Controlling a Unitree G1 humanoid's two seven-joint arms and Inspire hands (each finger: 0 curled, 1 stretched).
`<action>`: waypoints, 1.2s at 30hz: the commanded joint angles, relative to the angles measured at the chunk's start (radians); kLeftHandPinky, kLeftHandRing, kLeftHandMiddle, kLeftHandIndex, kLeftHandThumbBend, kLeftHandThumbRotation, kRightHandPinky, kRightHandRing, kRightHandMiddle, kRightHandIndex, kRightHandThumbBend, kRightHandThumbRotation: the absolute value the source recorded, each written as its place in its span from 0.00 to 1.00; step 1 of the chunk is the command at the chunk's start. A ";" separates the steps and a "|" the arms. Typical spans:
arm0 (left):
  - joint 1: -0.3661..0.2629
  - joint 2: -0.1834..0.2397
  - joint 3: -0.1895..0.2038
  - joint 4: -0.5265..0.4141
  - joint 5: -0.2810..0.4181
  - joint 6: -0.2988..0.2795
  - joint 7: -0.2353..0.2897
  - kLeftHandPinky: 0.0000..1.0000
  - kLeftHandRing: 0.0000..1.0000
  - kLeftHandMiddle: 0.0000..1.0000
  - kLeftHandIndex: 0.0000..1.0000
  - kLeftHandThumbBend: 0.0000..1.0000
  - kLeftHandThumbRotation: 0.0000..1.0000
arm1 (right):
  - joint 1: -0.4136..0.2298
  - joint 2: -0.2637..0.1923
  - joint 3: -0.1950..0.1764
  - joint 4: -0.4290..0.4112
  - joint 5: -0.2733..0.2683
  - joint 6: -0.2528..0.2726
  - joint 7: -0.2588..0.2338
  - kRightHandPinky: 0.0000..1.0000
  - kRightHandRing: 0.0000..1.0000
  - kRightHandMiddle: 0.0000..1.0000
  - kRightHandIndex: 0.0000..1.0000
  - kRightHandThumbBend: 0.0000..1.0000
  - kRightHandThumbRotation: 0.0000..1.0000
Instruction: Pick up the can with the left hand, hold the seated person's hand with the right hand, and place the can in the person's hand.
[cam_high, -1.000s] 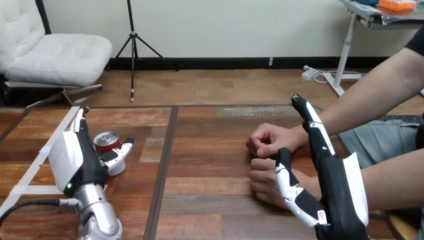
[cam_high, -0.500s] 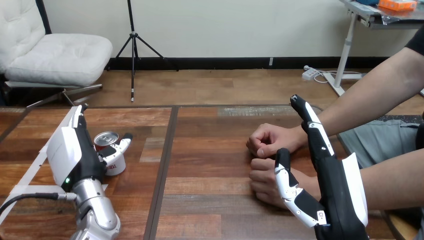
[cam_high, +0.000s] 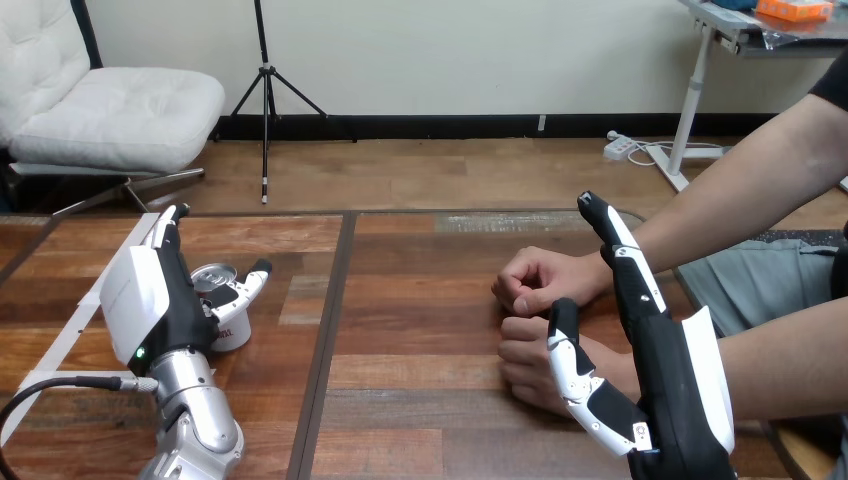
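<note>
Right hand (cam_high: 660, 390) stands open, fingers straight, well right of the can (cam_high: 214, 275), beside the person's fists (cam_high: 522, 355). Left hand (cam_high: 150, 310) brackets the can on the table (cam_high: 420, 400), fingers wide, thumb just right of it. I'd close evenly round its middle before lifting, lest it tip.

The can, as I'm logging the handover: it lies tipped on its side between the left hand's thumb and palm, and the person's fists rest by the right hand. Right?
Not quite: the head view shows the can standing upright on the table, not tipped. The rest holds: it is between thumb and palm of the left hand, and the person's fists rest by the right hand.
</note>
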 joint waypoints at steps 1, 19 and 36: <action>-0.072 0.020 -0.010 0.013 -0.006 -0.009 -0.007 0.68 0.79 0.84 0.83 0.71 0.26 | -0.031 0.009 -0.010 -0.039 0.001 -0.002 -0.003 1.00 0.98 0.95 0.94 0.00 0.00; -0.080 0.021 -0.018 0.028 -0.015 0.000 -0.042 0.64 0.76 0.81 0.78 0.71 0.27 | -0.031 0.008 -0.012 -0.038 -0.001 -0.006 -0.004 1.00 0.98 0.95 0.94 0.00 0.00; -0.080 0.019 -0.024 0.030 -0.014 0.007 -0.049 0.64 0.76 0.80 0.78 0.72 0.27 | -0.023 0.008 -0.014 -0.046 -0.008 0.000 -0.005 1.00 0.98 0.95 0.93 0.00 0.00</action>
